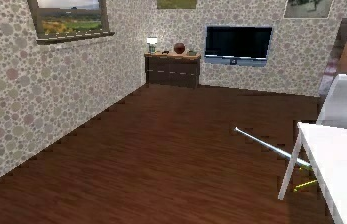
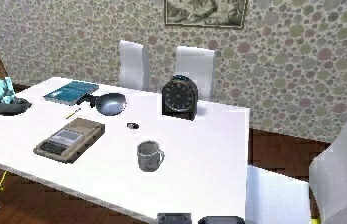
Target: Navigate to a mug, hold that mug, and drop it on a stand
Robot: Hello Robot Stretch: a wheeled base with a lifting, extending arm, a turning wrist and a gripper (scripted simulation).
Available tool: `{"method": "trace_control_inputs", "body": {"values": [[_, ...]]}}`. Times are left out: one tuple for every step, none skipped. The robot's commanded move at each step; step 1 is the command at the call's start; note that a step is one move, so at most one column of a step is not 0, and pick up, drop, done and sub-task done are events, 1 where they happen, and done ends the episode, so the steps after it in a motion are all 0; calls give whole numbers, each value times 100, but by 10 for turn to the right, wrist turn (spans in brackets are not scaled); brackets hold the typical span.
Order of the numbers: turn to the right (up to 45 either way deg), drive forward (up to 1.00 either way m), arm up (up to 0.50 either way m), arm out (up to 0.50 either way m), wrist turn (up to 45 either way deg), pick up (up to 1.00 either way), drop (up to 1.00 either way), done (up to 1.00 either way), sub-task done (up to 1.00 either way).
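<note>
Below the mug [image 2: 150,154], the arm's dark tip [image 2: 221,219] barely shows; cannot tell whether jaws hold anything.

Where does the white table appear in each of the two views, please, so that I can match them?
Forward view: the white table juts in at the lower right corner, with one leg showing.
Arm side view: the white table spreads across the middle and left, with the mug standing near its front edge.
Shared landmark: the dark wood floor that lies beneath the table in both views.
</note>
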Motion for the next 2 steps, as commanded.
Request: {"method": "trace_control_inputs", "body": {"values": [[0,0,0,32,0,0,0,0,0],[0,0,0,0,450,0,0,0,0]]}}
